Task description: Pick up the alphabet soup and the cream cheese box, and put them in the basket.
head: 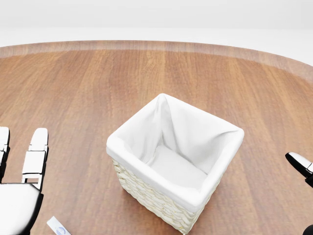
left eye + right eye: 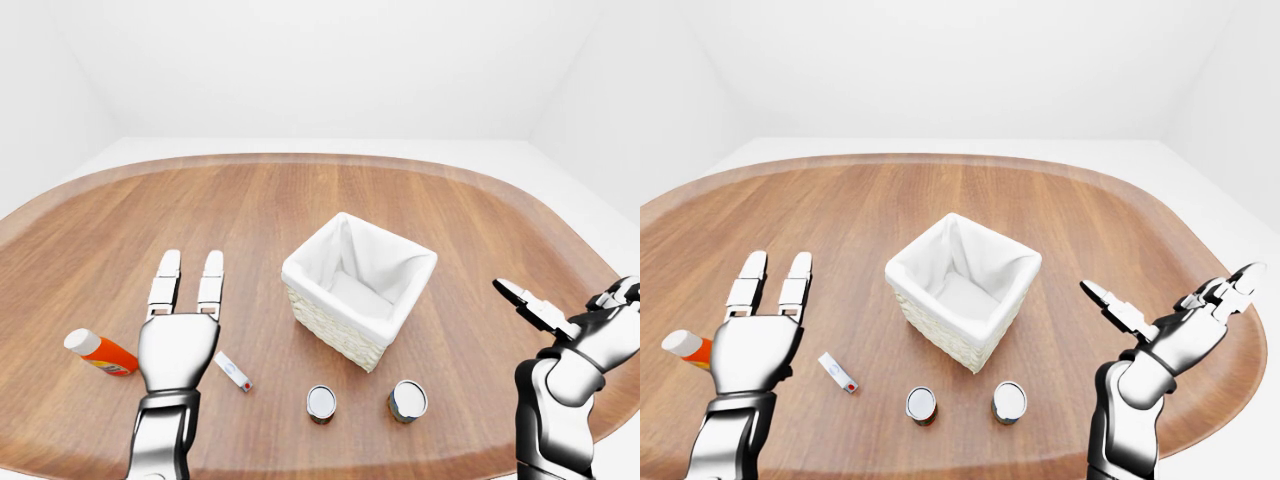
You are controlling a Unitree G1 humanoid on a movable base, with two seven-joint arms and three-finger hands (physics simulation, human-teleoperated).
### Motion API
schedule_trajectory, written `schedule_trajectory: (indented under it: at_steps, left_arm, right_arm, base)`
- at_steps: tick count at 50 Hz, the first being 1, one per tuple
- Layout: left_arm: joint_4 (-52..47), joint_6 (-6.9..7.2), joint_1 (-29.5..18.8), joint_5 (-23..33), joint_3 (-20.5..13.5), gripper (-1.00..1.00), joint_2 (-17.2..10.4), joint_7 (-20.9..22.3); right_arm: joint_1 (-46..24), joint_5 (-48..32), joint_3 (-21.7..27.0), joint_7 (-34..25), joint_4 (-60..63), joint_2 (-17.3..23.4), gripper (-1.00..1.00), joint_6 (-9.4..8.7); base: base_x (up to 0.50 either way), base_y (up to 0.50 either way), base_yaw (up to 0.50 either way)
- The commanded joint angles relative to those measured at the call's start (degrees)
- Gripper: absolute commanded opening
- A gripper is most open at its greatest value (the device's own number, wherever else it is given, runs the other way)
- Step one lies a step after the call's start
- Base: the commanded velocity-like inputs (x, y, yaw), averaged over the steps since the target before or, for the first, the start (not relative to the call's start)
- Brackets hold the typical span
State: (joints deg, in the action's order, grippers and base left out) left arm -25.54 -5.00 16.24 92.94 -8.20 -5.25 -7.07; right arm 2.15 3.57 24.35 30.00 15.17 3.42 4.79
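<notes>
One white-lined wicker basket (image 2: 358,290) on one wooden table (image 2: 250,210). Below the basket in the left-eye view, two cans (image 2: 321,403) (image 2: 407,400) standing side by side. Left of the basket, one small flat box (image 2: 232,371) and one orange bottle (image 2: 100,352).

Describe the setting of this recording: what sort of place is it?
Likely a bare simulated test room, not a real home: one rounded wooden table under plain white walls, holding only a lined wicker basket, two small cans, a small flat box and an orange bottle.
</notes>
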Motion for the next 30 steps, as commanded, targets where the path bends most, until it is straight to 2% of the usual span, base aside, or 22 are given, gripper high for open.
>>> schedule_trajectory:
  at_steps: [1,7,8,12,15,16,20,21,23,25,30]
  left_arm:
    - [4.2,0.00,1.8,0.5,1.3,1.00,-0.7,-2.5]
    - [9.3,0.00,1.2,1.7,3.2,1.00,-1.4,-4.2]
    - [10.8,0.00,1.0,1.8,3.6,1.00,-1.5,-5.0]
    - [14.1,0.00,0.7,2.4,4.6,1.00,-2.4,-6.7]
    - [14.9,0.00,0.9,2.2,4.9,1.00,-2.8,-7.6]
    - [15.4,0.00,1.0,2.4,5.1,1.00,-3.0,-7.8]
    - [17.3,0.00,1.2,2.9,6.0,1.00,-3.4,-9.0]
    - [18.5,0.00,1.0,3.4,6.4,1.00,-3.6,-9.5]
    - [20.1,0.45,0.3,3.0,6.6,1.00,-3.6,-10.6]
    - [23.9,1.71,-0.7,4.3,7.8,1.00,-3.7,-12.5]
    - [27.6,3.27,-1.6,4.0,9.6,1.00,-4.5,-13.9]
  right_arm:
    - [-0.1,-0.1,0.0,0.0,-0.9,0.0,1.00,0.21]
    - [0.1,0.0,0.0,0.0,-0.1,0.0,1.00,0.21]
    - [0.3,0.0,0.0,0.0,0.8,-0.1,1.00,-0.48]
    - [0.2,0.0,0.1,0.0,0.9,-0.1,1.00,-0.58]
    - [0.1,-0.1,0.1,0.0,0.0,-0.1,1.00,0.13]
    - [0.2,-0.1,0.1,0.0,0.7,-0.1,1.00,-0.43]
    - [0.1,-0.2,0.0,0.0,0.2,-0.2,1.00,0.02]
    - [0.2,-0.2,0.0,0.0,0.6,-0.2,1.00,-0.39]
    - [0.3,-0.2,0.1,0.0,0.9,-0.2,1.00,-0.63]
    - [0.1,-0.3,0.1,0.0,0.3,-0.2,1.00,-0.19]
    - [0.1,-0.2,0.0,0.0,-0.1,0.0,1.00,0.14]
  base:
    - [0.00,0.00,0.00]
    - [0.00,0.00,0.00]
    - [0.00,0.00,0.00]
    - [0.00,0.00,0.00]
    - [0.00,0.00,0.00]
    - [0.00,0.00,0.00]
    - [0.00,0.00,0.00]
    - [0.00,0.00,0.00]
    - [0.00,0.00,0.00]
    - [0.00,0.00,0.00]
    - [0.00,0.00,0.00]
